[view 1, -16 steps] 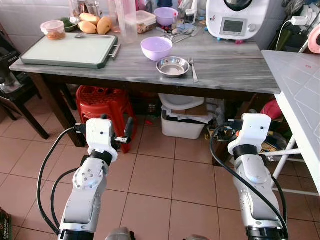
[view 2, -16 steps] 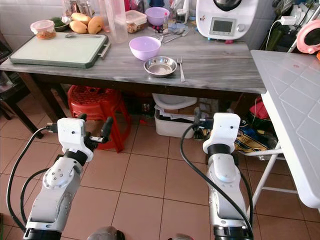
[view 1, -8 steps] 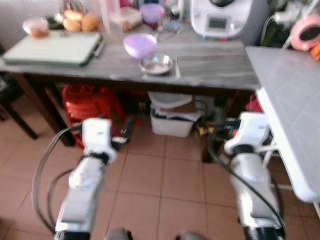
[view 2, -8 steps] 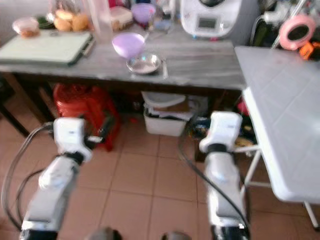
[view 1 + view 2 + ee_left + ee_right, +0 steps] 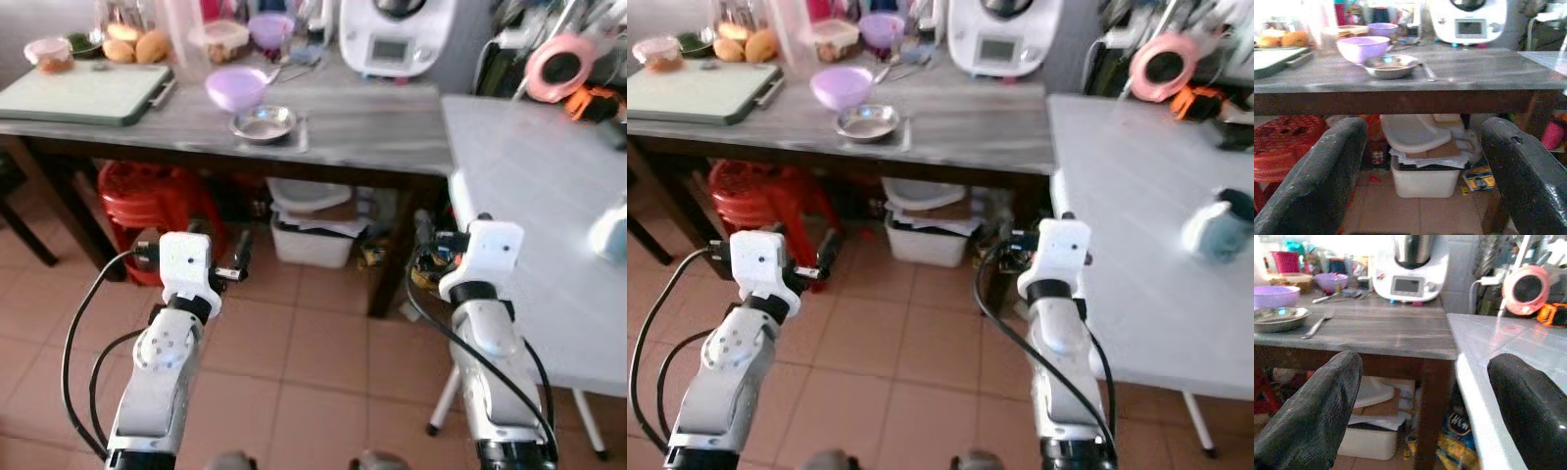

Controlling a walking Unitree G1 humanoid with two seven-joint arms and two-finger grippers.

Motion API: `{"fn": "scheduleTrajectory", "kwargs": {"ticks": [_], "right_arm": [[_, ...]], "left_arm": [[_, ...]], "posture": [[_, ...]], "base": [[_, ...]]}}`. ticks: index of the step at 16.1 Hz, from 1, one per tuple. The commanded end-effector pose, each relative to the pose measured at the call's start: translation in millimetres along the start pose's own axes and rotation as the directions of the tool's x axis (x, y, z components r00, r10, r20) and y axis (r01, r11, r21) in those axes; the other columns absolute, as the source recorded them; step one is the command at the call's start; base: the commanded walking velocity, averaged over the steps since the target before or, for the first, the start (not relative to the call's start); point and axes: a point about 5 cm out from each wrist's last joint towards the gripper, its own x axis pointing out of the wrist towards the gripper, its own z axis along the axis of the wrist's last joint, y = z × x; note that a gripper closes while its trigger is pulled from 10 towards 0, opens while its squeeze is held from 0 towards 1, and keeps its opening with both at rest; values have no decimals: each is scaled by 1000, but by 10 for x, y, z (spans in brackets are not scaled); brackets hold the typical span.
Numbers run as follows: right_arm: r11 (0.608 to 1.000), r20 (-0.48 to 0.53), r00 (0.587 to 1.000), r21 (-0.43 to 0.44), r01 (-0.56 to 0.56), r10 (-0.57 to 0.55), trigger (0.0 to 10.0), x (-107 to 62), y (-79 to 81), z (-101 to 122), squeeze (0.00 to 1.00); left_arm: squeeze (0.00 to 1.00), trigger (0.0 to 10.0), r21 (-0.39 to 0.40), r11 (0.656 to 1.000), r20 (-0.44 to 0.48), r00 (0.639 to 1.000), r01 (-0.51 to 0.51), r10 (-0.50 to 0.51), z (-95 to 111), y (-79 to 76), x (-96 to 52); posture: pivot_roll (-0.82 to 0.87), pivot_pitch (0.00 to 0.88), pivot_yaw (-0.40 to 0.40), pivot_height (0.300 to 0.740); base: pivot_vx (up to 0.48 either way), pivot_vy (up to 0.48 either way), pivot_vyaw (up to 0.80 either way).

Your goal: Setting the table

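Note:
A purple bowl (image 5: 236, 86), a steel bowl (image 5: 263, 123) and a fork (image 5: 302, 130) sit together on the grey wooden table (image 5: 382, 132) ahead. A white table (image 5: 529, 196) stands to the right, with a pale blue and white item (image 5: 1218, 227) on it. My left gripper (image 5: 1420, 171) is open and empty, held above table height over the floor tiles and pointing towards the grey table. Beside the white table's near edge, my right gripper (image 5: 1425, 406) is also open with nothing between its fingers. Both are well short of the bowls.
A green cutting board (image 5: 83, 93), fruit and containers fill the grey table's left end. A white kitchen machine (image 5: 392, 39) stands at its back. Under it are a red stool (image 5: 147, 191) and a white bin (image 5: 313, 240). A pink round device (image 5: 556, 67) lies at the back right.
The camera has swung right, so the grey table sits further left and far more of the white table shows. Both arms keep their pose with fingers apart.

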Motion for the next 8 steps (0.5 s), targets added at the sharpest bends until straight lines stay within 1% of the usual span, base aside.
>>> {"fn": "scheduleTrajectory", "kwargs": {"ticks": [1,3,4,5,6,8], "right_arm": [[1000,-2,1000,-4,17,-17,10000,-2,-66,-6,0],[999,-5,999,6,32,-32,10000,-3,-80,-8,0],[998,-19,999,30,52,-51,10000,-26,-93,-26,0],[998,-32,999,36,44,-43,10000,-65,-78,-51,0],[999,-44,999,41,26,-24,10000,-128,-53,-80,0],[999,-84,996,35,-1,4,10000,-335,-32,-172,0]], "left_arm": [[0,10000,-6,1000,10,1000,29,-29,26,-68,16],[0,10000,-3,1000,8,1000,29,-29,25,-66,12],[0,10000,-3,1000,7,1000,27,-27,23,-65,9],[0,10000,-2,1000,7,1000,25,-25,23,-63,8],[0,10000,0,1000,8,1000,21,-21,24,-58,7],[0,10000,1,1000,9,1000,9,-9,31,-38,13]], "posture": [[-3,0,16,740],[-2,0,15,740],[-1,0,14,740],[0,0,14,740],[0,0,14,740],[-1,0,14,740]], "base": [[0,-416,0],[0,-416,0],[0,-420,0],[0,-424,0],[0,-420,0],[0,-422,0]]}}
